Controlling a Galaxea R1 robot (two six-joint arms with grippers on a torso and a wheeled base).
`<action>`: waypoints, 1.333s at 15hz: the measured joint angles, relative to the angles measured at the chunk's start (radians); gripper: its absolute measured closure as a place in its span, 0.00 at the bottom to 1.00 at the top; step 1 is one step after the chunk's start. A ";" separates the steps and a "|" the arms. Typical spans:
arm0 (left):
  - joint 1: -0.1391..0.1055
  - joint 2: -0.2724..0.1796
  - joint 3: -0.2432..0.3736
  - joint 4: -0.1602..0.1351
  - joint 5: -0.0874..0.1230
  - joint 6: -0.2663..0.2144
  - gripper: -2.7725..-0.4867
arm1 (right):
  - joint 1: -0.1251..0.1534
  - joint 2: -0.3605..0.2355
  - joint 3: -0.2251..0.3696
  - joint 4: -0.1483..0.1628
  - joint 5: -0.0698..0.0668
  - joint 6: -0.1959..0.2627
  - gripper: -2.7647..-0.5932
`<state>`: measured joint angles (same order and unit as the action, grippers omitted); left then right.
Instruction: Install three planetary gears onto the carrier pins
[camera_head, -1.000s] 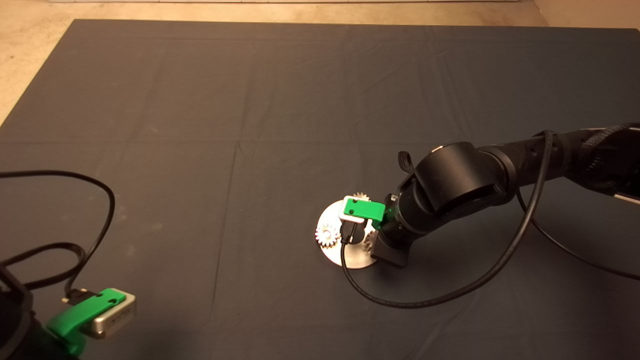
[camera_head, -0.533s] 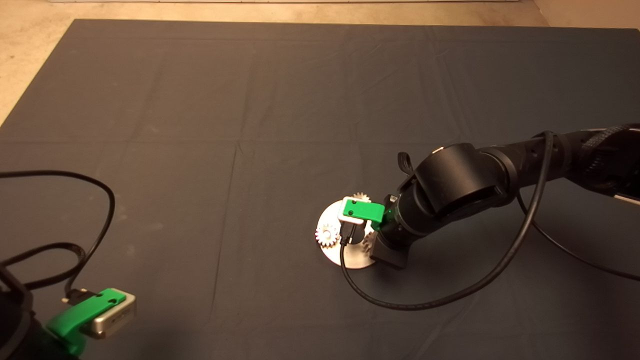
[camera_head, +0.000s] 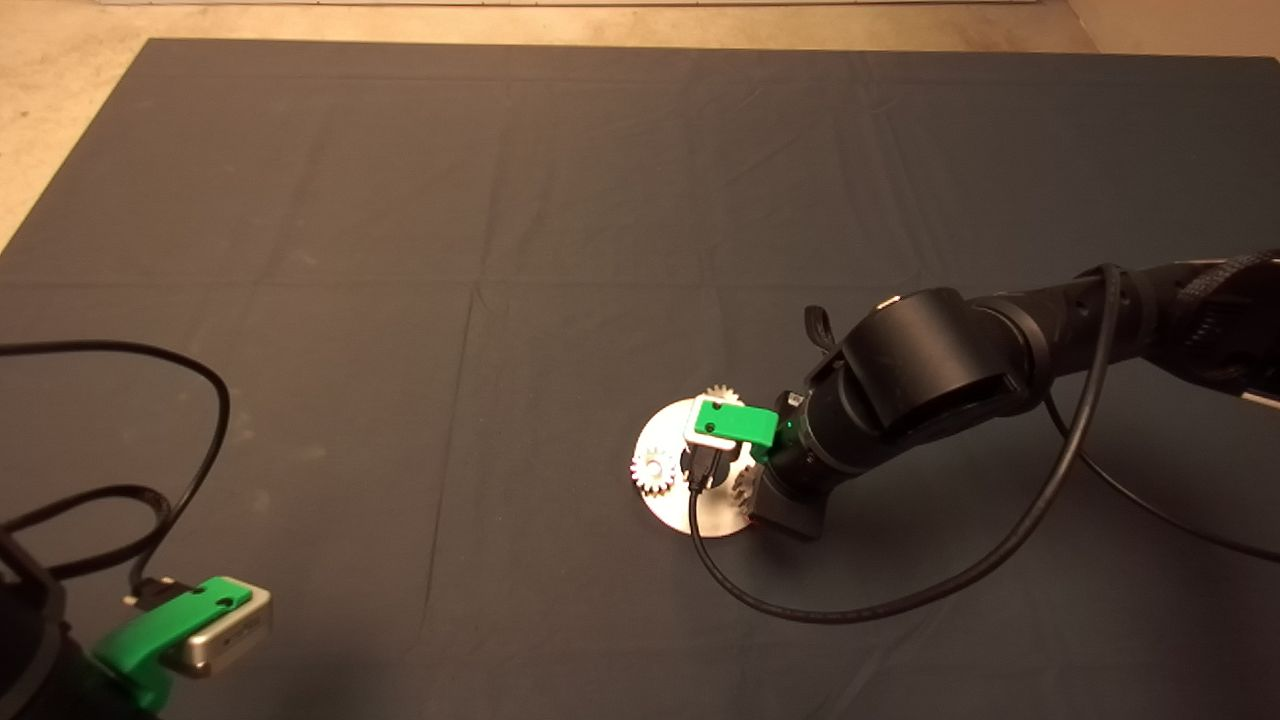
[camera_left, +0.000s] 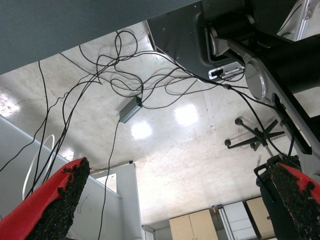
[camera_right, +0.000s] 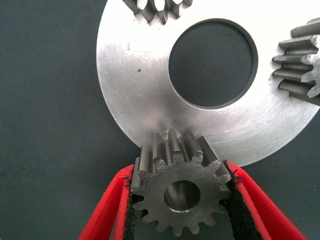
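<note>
At the disc's (camera_right: 150, 95) five o'clock edge on the mat (camera_head: 500, 250), my right gripper (camera_right: 180, 200) clamps one gear (camera_right: 177, 192). Two other gears (camera_head: 655, 470) sit at nine and twelve o'clock. My left gripper (camera_left: 175, 200), fingers spread, is parked at lower left.

Dark mat (camera_head: 500, 250) covers desk, faint creases across cloth. Pale floor (camera_head: 60, 90) shows past mat's far and left edges. In left wrist view: glossy speckled floor (camera_left: 165, 150) with light reflections, tangle of thin black cables (camera_left: 100, 85), small grey box (camera_left: 131, 109) among them, black star-shaped chair base (camera_left: 255, 135), wooden cabinets (camera_left: 192, 227), white panel (camera_left: 125, 200).
</note>
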<state>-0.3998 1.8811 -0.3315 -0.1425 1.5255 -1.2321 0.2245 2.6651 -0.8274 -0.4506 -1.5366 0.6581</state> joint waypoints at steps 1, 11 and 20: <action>0.000 0.000 0.000 0.000 0.000 0.000 0.07 | 0.000 -0.002 0.002 0.000 0.000 0.000 0.79; 0.000 -0.009 0.000 0.000 0.000 0.000 0.07 | -0.014 -0.005 0.015 -0.001 -0.002 0.000 0.79; 0.000 -0.011 0.000 0.000 0.000 0.000 0.07 | -0.014 -0.002 0.015 -0.002 -0.005 0.000 0.79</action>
<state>-0.3998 1.8698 -0.3313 -0.1428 1.5255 -1.2319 0.2106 2.6627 -0.8123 -0.4526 -1.5417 0.6580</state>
